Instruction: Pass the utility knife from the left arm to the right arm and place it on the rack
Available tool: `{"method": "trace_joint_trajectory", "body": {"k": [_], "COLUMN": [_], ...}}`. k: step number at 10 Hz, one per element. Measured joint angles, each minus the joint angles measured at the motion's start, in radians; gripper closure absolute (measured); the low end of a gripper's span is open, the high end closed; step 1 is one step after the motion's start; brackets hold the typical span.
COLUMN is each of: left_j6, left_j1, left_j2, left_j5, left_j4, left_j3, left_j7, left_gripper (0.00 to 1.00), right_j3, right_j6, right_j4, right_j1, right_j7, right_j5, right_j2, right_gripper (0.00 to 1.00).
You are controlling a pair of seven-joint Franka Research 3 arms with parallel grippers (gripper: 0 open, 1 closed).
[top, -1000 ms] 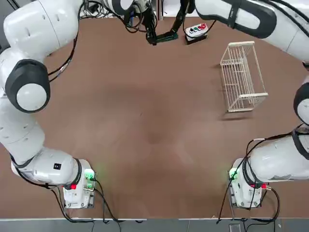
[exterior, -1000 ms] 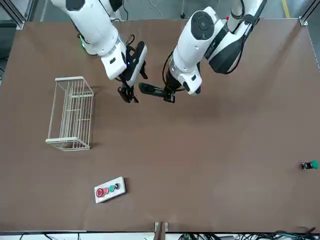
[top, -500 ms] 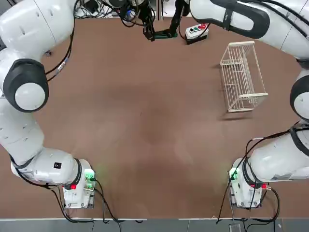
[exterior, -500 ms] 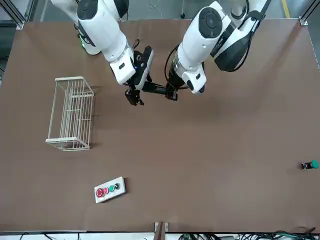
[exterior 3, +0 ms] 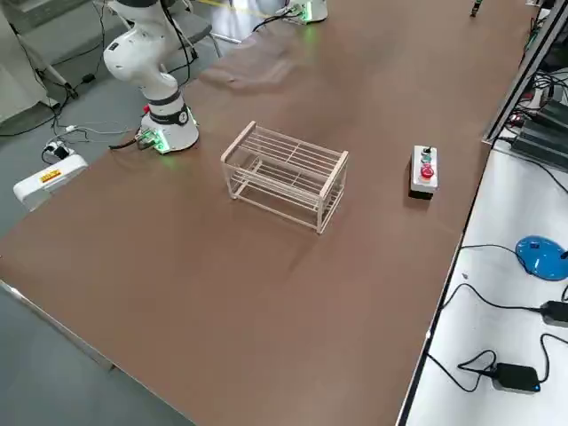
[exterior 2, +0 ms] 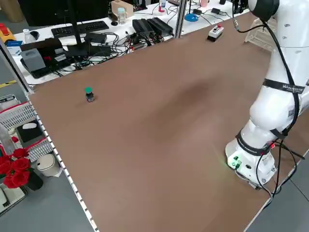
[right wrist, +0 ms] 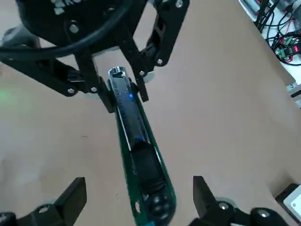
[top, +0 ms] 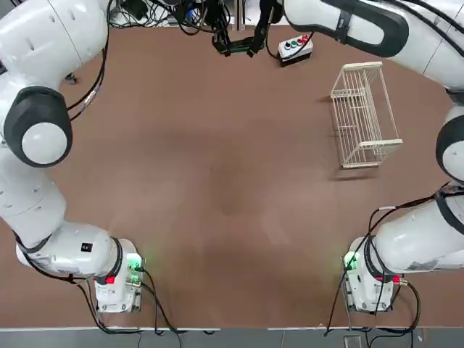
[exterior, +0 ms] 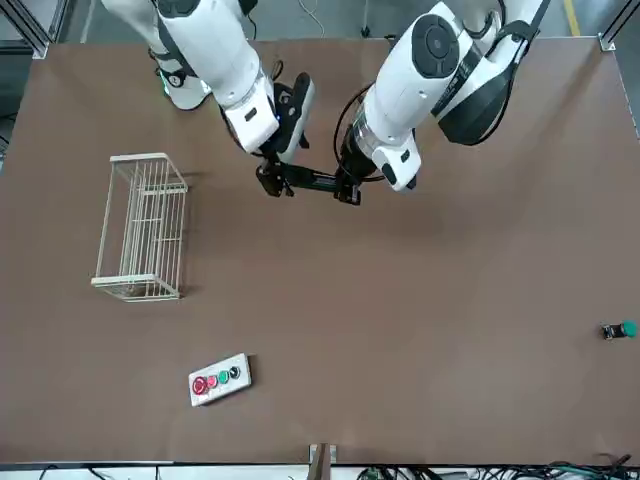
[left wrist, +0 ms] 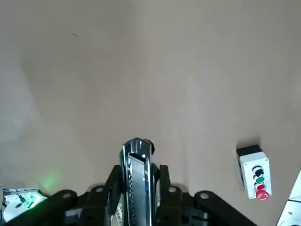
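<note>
From overhead, the two glossy white arms met at the far edge of the brown table (top: 217, 181). The slim dark green-black utility knife (top: 235, 46) hung level between the left arm's dark gripper (top: 220, 45) and the right arm's dark gripper (top: 253, 46), beside the grey box with coloured buttons (top: 295, 48). The white wire rack (top: 362, 114) stood well apart, on the robot's right.

From the front, the knife (exterior: 312, 180) was held above the table, the left gripper (exterior: 346, 189) clamped on one end and the right gripper (exterior: 271, 181) at the other. The rack (exterior: 142, 227) and the button box (exterior: 219, 379) sat on the table, and a small green-capped item (exterior: 619, 330) lay far off.

The left wrist camera showed that gripper's fingers (left wrist: 111, 190) pressed against the knife (left wrist: 136, 181) on both sides.

The right wrist camera showed its fingers (right wrist: 73, 195) spread wide, either side of the knife's near end (right wrist: 141, 160) without touching it.
</note>
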Motion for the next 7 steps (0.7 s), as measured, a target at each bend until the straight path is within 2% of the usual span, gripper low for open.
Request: {"method": "trace_joint_trajectory", "body": {"k": [7], "left_j6": [0.0], "left_j1": [0.002], "left_j2": [0.0], "left_j5": [-0.017], "left_j4": [0.006], "left_j3": [0.0], "left_j7": [0.0], "left_gripper": [0.65], "right_j3": [0.008], "right_j6": [0.0], "right_j4": [-0.001], "right_j1": [0.025], "right_j7": [0.04], "right_j5": [-0.065], "right_j2": [0.018], "right_gripper": [0.06]}}
